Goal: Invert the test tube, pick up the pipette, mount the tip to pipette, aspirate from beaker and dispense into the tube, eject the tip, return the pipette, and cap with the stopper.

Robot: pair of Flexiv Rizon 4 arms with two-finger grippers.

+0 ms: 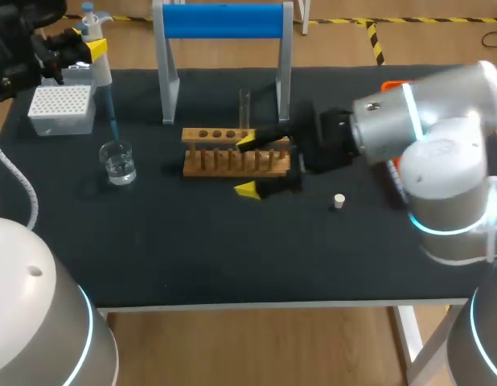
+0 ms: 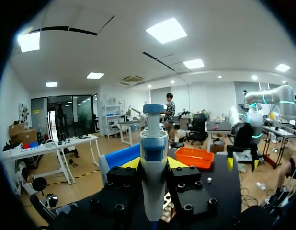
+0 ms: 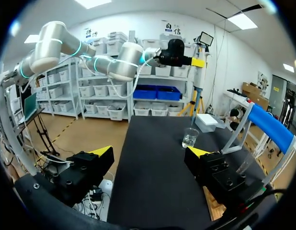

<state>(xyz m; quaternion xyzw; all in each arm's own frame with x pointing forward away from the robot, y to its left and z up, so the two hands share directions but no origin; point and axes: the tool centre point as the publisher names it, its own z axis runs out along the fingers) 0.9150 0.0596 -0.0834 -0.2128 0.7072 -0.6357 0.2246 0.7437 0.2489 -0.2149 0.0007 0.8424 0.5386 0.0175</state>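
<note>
L gripper clamps pipette betw. both fingers. R gripper wide open at wooden rack. Head and L wrist views show stopper; beaker ahead of R gripper.

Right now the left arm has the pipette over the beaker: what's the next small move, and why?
Probably lower the left tool straight down a little, so the tip enters the water. The tool is shut on the pipette, the tip is already mounted, and it seems to end just above the rim of the beaker, not yet in the liquid.
</note>
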